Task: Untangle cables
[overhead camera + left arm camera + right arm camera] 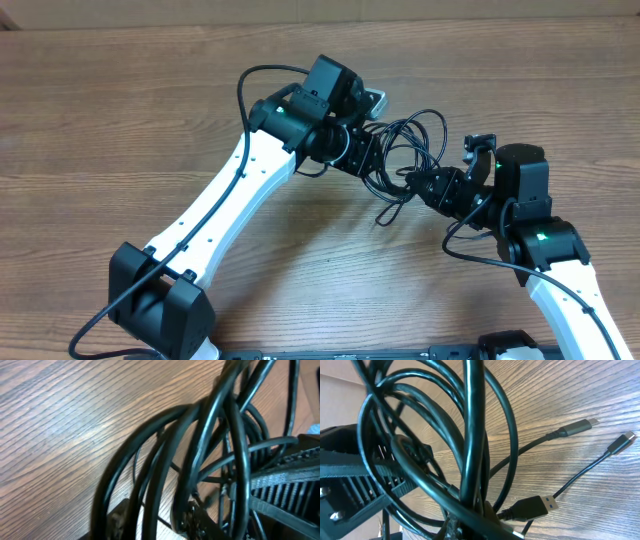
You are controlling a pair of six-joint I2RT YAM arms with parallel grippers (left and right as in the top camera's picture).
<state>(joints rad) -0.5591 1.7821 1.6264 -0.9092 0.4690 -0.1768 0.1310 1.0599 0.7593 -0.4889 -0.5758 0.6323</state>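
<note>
The cables (415, 135) are a tangle of thin black cords held up between my two arms over the table's middle. My left gripper (368, 160) reaches into the tangle from the left and looks shut on some loops; in the left wrist view the cables (200, 435) arch over its fingers (155, 522). My right gripper (428, 188) comes in from the right and is shut on a strand (475, 420) running up between its fingers (470, 522). A USB-A plug (540, 505) and two silver-tipped plugs (580, 425) (622, 442) hang loose above the wood.
The wooden table (120, 120) runs all round the tangle. The two grippers are very close; my right one's ribbed finger (290, 485) shows in the left wrist view, and my left one (350, 475) shows in the right wrist view. The small silver-grey object (376, 100) on my left wrist is its camera.
</note>
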